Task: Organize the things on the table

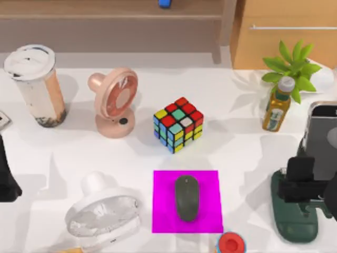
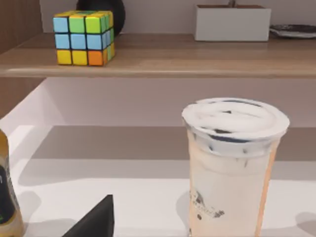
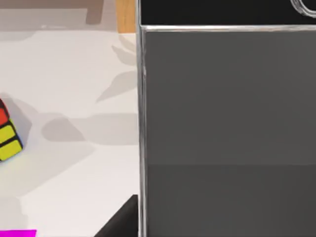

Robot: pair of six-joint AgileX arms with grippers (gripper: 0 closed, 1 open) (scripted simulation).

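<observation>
White worktop (image 1: 242, 153) stretches across the scene, with a wooden shelf behind it. Near the front centre, a dark grey oval mouse (image 1: 187, 197) lies on a bright magenta mat (image 1: 163, 211). Behind the mat sits a multicoloured puzzle cube (image 1: 179, 125).

At the back left stands a tall drink cup (image 1: 36, 84) with a white lid, beige sides and a dark brown bottom, upright. In the left wrist view the cup (image 2: 232, 163) fills the near right, and a second puzzle cube (image 2: 85, 38) rests on the shelf (image 2: 163, 59) behind it. To the cup's right on the worktop is a pink desk fan (image 1: 115, 100); a white desk fan (image 1: 102, 213) lies near the front left.

On the right side, a small bottle (image 1: 277, 105) stands in front of a green plant (image 1: 295, 66). At the far right, the smartphone (image 1: 324, 137), black-screened with a silver edge, stands nearly upright above a dark green stand (image 1: 295, 221). The right claw (image 1: 300, 184) is at the phone's lower part; whether its fingers are pinching cannot be told. In the right wrist view the smartphone (image 3: 227, 123) looms close.

The left arm sits at the left edge; its claw's state cannot be told.
</observation>
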